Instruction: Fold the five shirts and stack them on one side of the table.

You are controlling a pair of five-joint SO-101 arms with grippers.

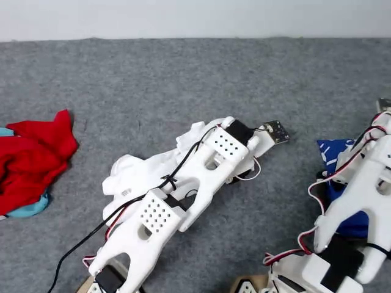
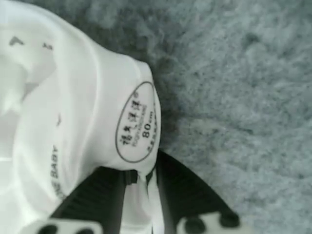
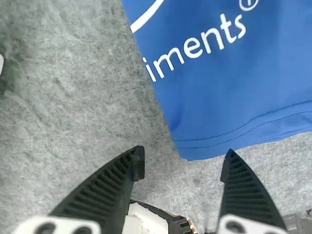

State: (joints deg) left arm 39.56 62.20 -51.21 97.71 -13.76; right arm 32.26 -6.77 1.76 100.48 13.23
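Observation:
A crumpled white shirt [image 1: 143,171] lies mid-table, partly under the left arm. In the left wrist view its collar with a round printed label [image 2: 136,122] is pinched between the black fingers [image 2: 105,195] of my left gripper [image 2: 145,178], which is shut on the fabric. A blue shirt [image 1: 333,155] with white lettering lies at the right edge, mostly hidden by the right arm. My right gripper [image 3: 183,168] hovers open over the blue shirt's hem [image 3: 234,87], holding nothing. A red shirt [image 1: 33,155] lies on a light blue one [image 1: 30,209] at the left edge.
Grey carpet-like cloth [image 1: 183,85] covers the table. A white wall runs along the far edge. Cables trail from the left arm [image 1: 165,213] toward the near edge. The right arm [image 1: 351,207] stands at the near right.

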